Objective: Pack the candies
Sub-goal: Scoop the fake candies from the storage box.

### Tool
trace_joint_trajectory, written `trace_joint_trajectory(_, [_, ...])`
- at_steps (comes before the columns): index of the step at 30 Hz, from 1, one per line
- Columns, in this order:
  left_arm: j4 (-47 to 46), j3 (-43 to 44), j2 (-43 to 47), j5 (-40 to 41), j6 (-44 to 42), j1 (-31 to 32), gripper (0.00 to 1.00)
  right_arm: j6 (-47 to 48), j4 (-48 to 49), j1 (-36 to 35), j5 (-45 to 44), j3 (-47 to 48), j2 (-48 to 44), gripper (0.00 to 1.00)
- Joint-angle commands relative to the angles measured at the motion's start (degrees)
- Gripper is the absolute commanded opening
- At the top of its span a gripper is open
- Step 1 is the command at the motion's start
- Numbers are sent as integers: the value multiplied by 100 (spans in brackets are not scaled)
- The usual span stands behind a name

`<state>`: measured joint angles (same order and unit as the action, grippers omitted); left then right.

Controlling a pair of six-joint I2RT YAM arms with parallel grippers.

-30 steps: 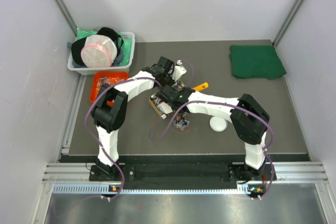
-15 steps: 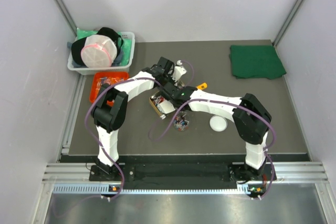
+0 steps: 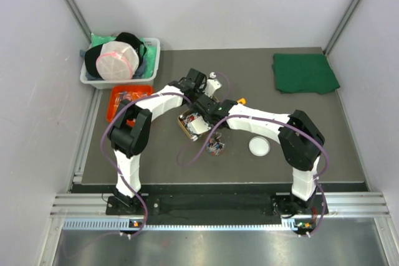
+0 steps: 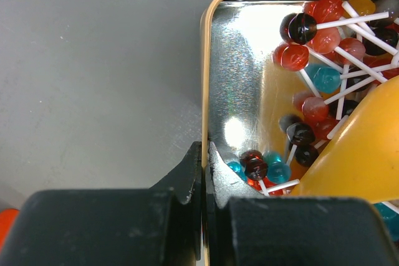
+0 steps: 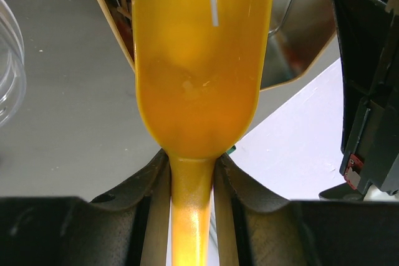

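While digging around in the tin (image 4: 240,85) with the orange scoop (image 5: 196,85), worth going slow and shallow. Scoop's thin handle pinched in the right gripper (image 5: 192,175), fingers closed partway down onto it, bowl pointing away into the tin's open top. Left gripper (image 4: 204,175) squeezed tight on the tin's gold rim, one fingertip inside and one outside, nothing between them but sheet metal. As for the candies (image 4: 315,38): mostly heaped at the end away from that pinch, little red, blue and dark lollipops on white sticks, plus, seemingly, a small batch already in the little clear jar (image 3: 216,146) on the table (image 3: 324,129) just on the near side of the tin, white lid (image 3: 259,146) lying off to the right. Looks like mid-scoop, plenty left to move. Tips: slide the scoop's lip along the shiny floor and under the heap instead of stabbing down, to avoid catching and flicking sticks. Push toward a corner, using the walls to trap the load. Only a stick or two showing at the tip right now, so a thin haul. Lift level, then tip slowly over the jar. No yanking on the rim side, or goodbye tin.
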<state>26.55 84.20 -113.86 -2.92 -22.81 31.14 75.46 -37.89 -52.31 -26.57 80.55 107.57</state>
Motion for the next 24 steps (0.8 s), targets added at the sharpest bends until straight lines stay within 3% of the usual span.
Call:
trace_joint_trajectory(1, [-369,79,488,-104,75,68,0,153,-87,-33,275,74,-175,0])
trace_joint_trajectory(11, [-422,0,488,-104,84,77,0,-813,-562,-51,460,654,238,0])
trace_joint_trajectory(20, [-484,-71,514,-86,119,68,0,-1068,-333,-95,468,522,177,0])
trace_joint_trajectory(24, [-493,-80,488,-86,127,77,0,-753,323,-182,153,156,124,0])
